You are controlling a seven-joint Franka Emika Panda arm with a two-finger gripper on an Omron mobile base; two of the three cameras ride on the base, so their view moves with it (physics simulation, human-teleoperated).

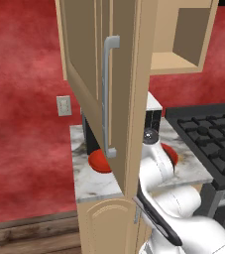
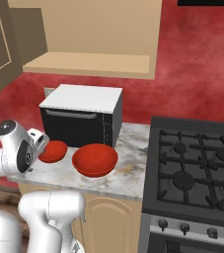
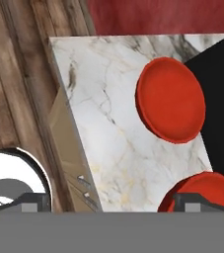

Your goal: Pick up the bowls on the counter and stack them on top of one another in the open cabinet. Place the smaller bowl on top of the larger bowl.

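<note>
Two red bowls stand on the marble counter (image 2: 129, 174) in front of a black oven. The smaller bowl (image 2: 53, 150) is on the left, and the larger bowl (image 2: 95, 159) is to its right. My gripper (image 3: 112, 202) hangs open above the counter's left end and looks down, with nothing between its fingers. In the hand view the smaller bowl (image 3: 170, 99) lies ahead, and the larger bowl (image 3: 202, 190) peeks out beside the right fingertip (image 3: 192, 201). The open cabinet (image 2: 89, 64) hangs above, with its shelf bare. In the left base view its door (image 1: 91, 74) hides part of both bowls (image 1: 100, 161).
A black countertop oven with a white top (image 2: 81, 116) stands at the back of the counter behind the bowls. A black stovetop (image 2: 197, 168) adjoins the counter on the right. The cabinet door's grey bar handle (image 1: 108, 94) juts out over the counter's front left.
</note>
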